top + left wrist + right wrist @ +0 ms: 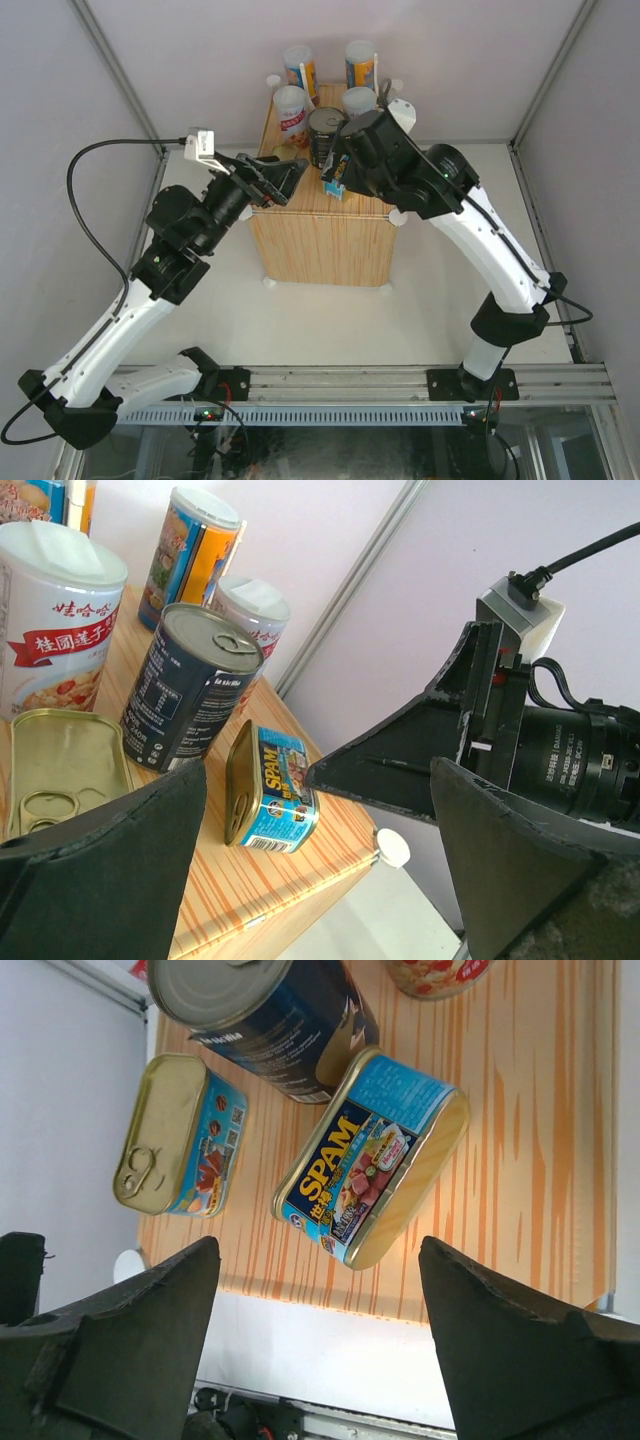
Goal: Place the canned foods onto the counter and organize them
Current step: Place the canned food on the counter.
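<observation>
The canned foods all stand on the counter (pixel 320 240), a light wood-grain box. Two tall blue-orange cylinders (pixel 300 68) (pixel 360 62) line its far edge. Before them are two white-red cans (pixel 291 112) (pixel 358 100) and a dark can (pixel 325 135). One gold-blue tin (pixel 375 1160) rests on its side just beyond my open right gripper (pixel 320 1345), untouched by the fingers. The other tin (pixel 60 770) lies flat left of the dark can (pixel 195 695). My left gripper (pixel 320 880) hovers open and empty over the counter's near part (pixel 260 880).
White round knobs (pixel 397 217) (pixel 392 848) mark the counter's corners. White enclosure walls stand close behind and beside the counter. My two grippers (pixel 282 178) (pixel 336 176) sit close together above the counter top, the right one's finger (pixel 400 770) showing in the left wrist view.
</observation>
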### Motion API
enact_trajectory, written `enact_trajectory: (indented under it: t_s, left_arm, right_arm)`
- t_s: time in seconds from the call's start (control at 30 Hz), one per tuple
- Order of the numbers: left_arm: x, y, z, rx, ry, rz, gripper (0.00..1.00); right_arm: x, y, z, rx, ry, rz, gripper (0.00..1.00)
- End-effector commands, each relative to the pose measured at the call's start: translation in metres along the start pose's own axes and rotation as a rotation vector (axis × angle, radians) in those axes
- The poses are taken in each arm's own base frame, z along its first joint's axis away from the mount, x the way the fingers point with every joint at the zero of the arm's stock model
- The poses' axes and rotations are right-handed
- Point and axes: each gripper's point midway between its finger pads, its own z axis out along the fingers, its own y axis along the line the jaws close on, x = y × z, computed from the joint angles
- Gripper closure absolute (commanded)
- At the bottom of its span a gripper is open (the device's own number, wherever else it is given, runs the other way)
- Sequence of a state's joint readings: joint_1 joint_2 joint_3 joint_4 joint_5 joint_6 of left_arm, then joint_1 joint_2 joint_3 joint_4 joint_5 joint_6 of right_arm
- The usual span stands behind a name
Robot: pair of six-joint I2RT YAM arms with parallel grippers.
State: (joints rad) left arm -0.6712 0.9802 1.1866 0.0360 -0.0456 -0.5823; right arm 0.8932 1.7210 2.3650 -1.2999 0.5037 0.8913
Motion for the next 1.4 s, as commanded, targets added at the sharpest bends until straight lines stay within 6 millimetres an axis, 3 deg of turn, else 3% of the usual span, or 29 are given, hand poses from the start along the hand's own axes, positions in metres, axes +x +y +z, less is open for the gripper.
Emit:
enact_trajectory:
  t_s: [0.0,0.93,1.1,1.37]
  left_arm:
    - [-0.007,0.001,-0.008,0.004,-0.036,0.022,0.04]
    - [-0.015,0.011,-0.031,0.027,-0.069,0.058,0.03]
    - [-0.016,0.016,-0.034,0.026,-0.077,0.073,0.02]
    - [-0.02,0.016,-0.038,0.027,-0.096,0.072,0.02]
  right_arm:
    - [-0.003,-0.001,-0.001,0.053,-0.062,0.02,0.19]
    - [0.02,-0.017,0.063,0.238,-0.018,-0.051,0.15]
    - [0.023,-0.02,0.066,0.248,-0.009,-0.061,0.26]
    - [0.031,-0.028,0.064,0.251,0.018,-0.077,0.56]
